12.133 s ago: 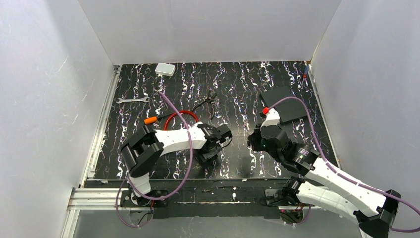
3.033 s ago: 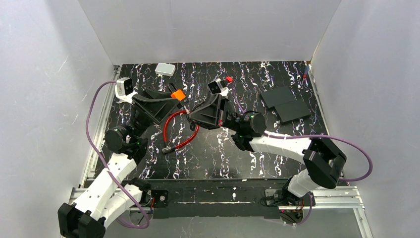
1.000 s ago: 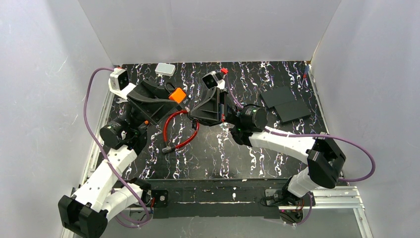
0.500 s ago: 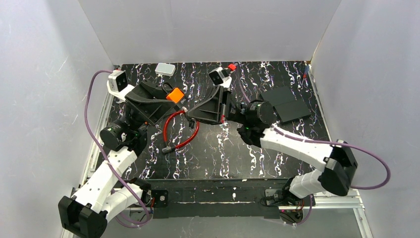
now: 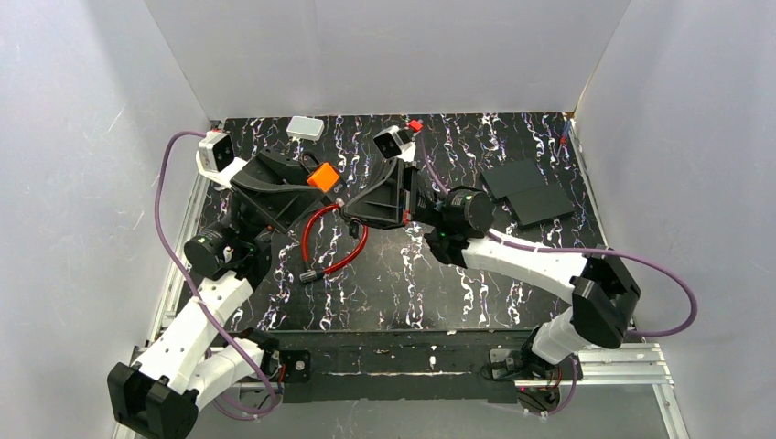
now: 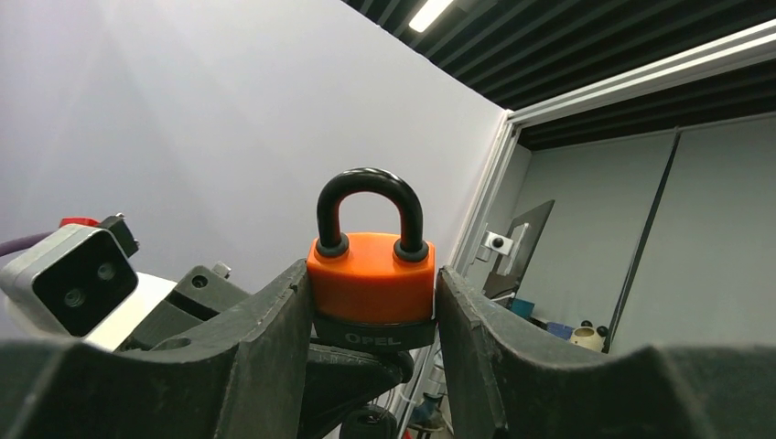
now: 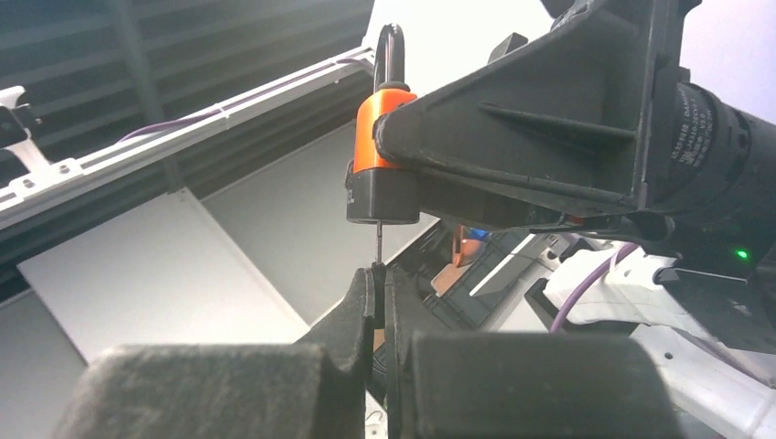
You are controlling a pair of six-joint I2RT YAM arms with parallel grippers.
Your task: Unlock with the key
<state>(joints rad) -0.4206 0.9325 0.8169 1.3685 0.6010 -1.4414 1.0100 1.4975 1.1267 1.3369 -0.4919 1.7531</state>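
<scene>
Near the front, on the black table with white streaks point(image 5: 476, 274): a thin red cable loop point(image 5: 306, 240) lying flat, with a small metal end piece at its near tip. Just behind that loop, up off the table: the right claw point(image 5: 345, 208), reaching in from the right and pinched tight on the tiny dark key point(image 7: 378, 240). Only the thin metal blade showing, sticking straight out of the squeezed black fingers point(image 7: 359, 302). Black head hidden between them. Blade tip touching the black bottom of the small orange padlock point(image 7: 377, 151) with a black hoop on top. Cannot tell how far inside. A bit farther back and to the left: the left claw point(image 6: 371, 306), clamped on that padlock from both sides, with the hoop pointing away from the key and white letters on the dark bottom band. Both claws tip to tip. Farther back on the right: two flat black square sheets point(image 5: 529, 192), one partly over the other. At the very back, close to the white wall: a small white box point(image 5: 305, 128).
</scene>
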